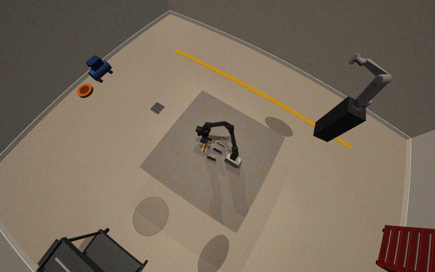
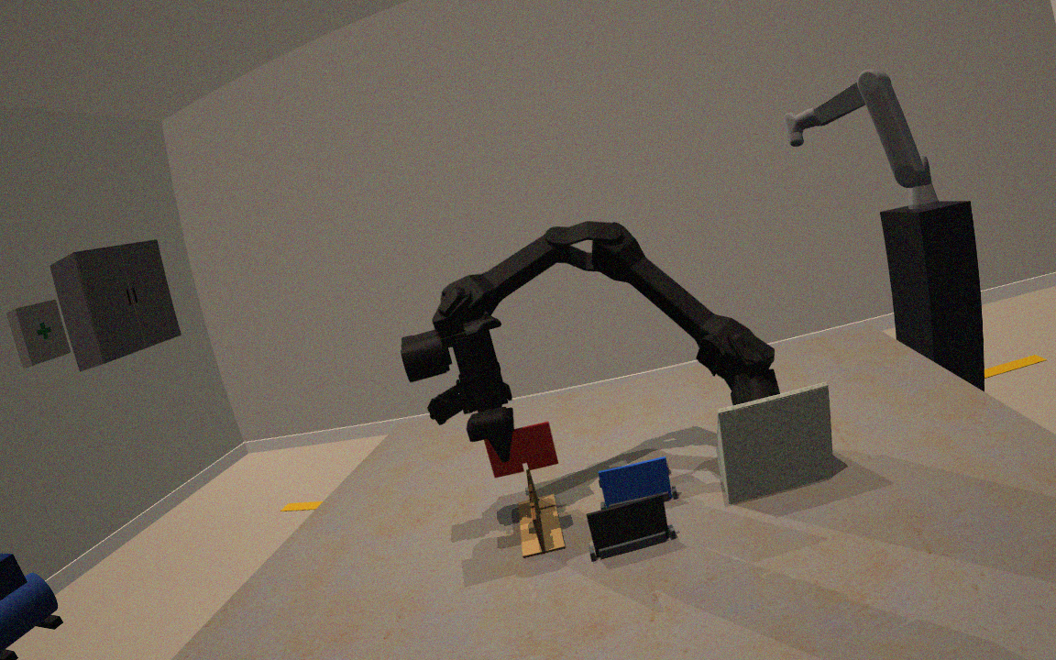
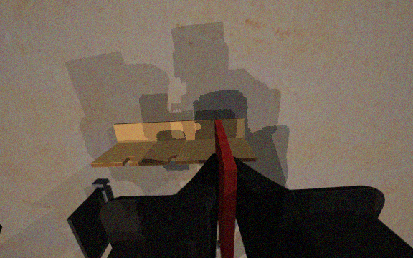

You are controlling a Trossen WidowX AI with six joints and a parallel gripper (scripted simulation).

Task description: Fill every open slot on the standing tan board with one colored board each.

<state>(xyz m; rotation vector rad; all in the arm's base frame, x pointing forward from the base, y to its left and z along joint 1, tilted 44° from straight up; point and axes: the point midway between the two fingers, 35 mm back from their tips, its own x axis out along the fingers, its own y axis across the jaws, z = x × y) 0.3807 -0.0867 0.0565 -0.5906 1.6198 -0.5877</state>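
Note:
My gripper point(image 2: 504, 456) point(image 3: 220, 159) is shut on the red board point(image 2: 535, 445) point(image 3: 228, 183), held upright and crosswise above one end of the tan board point(image 2: 536, 518) point(image 3: 196, 150) point(image 1: 206, 146). In the exterior view its downward notch appears right at the tan board's top edge; I cannot tell whether they touch. Two open slots show in the wrist view; the slot area by the red board is hidden. A blue board point(image 2: 635, 480) point(image 1: 217, 150) and a black board point(image 2: 627, 522) point(image 3: 89, 222) point(image 1: 211, 158) stand in their holders. The third holder point(image 1: 220, 145) is empty.
A pale upright panel point(image 2: 776, 445) stands by the arm's base, right of the holders in the exterior view. The holders lie between the tan board and the arm's base. A grey arm on a black pedestal point(image 1: 339, 118) point(image 2: 929, 287) is farther away.

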